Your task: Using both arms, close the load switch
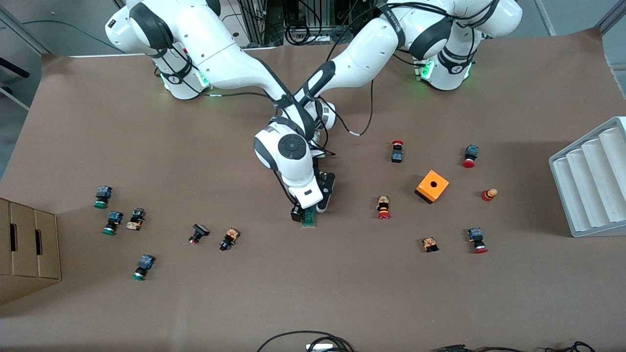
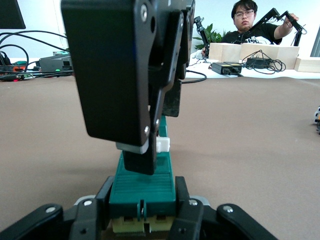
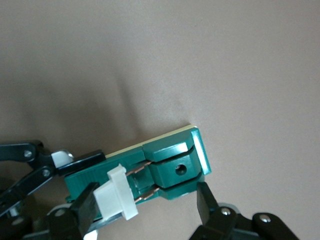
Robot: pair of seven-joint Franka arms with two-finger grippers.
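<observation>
Grippers meet at the switch

Load switch (image 1: 308, 218) lies flat mid-table, well apart from the orange box (image 1: 432, 186). Left gripper (image 2: 143, 216) is part-open around one end of its green body. Right gripper (image 3: 150, 202) straddles the white slider (image 3: 117, 192) (jaws part-spread, one finger (image 3: 206, 202) just beside the green body).

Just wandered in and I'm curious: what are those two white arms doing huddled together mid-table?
Both arms are working on the load switch, a small green block lying on the brown table. The left gripper is part-open around one end of it, not yet closed. The right gripper is down over the block, its jaws either side of the white slider. Push buttons and an orange box lie untouched around them.
</observation>
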